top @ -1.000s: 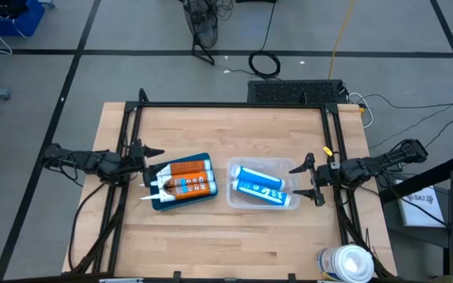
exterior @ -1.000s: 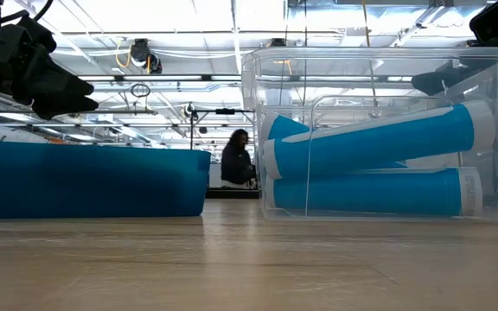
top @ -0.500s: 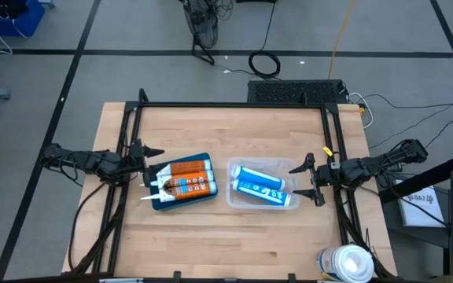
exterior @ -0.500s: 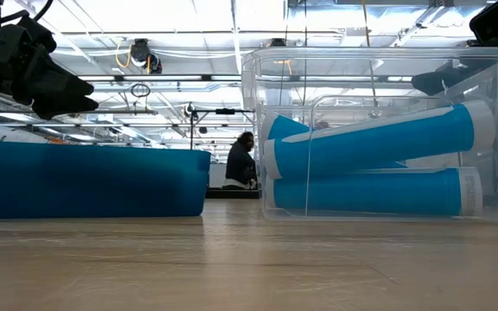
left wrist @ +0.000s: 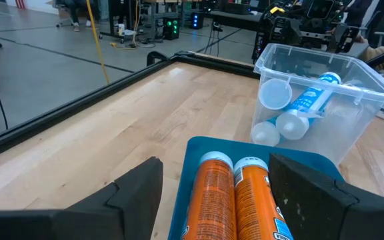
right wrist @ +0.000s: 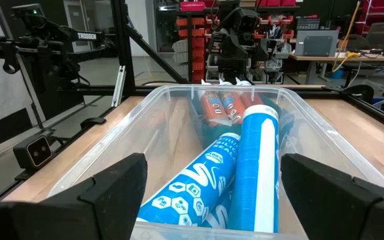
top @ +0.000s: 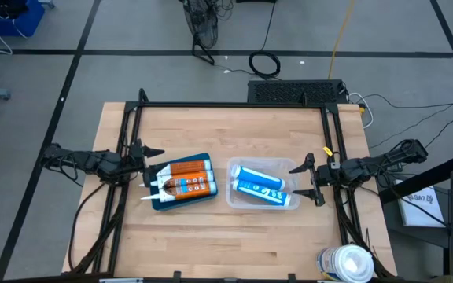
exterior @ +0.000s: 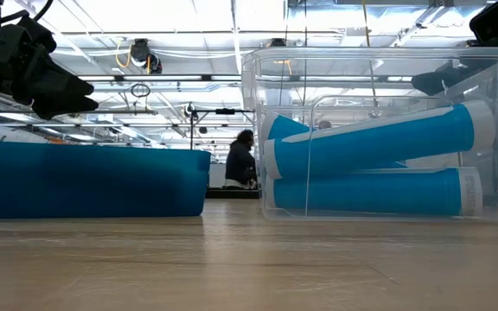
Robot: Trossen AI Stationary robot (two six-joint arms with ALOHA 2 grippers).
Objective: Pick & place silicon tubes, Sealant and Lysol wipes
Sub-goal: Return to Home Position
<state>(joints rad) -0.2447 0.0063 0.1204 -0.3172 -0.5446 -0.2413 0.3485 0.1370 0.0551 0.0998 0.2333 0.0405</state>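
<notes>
High view: left gripper (top: 152, 167) sits just beside blue bin (top: 182, 203), fingers spread, empty. Three orange sealant tubes (top: 187, 178) lie side by side in it. Right gripper (top: 307, 180) is beside clear bin (top: 256, 162), also spread and empty, with blue tubes (top: 259, 185) inside. Lysol wipes (top: 347, 263) stands upright at the table (top: 234, 134) corner on the right arm's side, well apart from both bins.
</notes>
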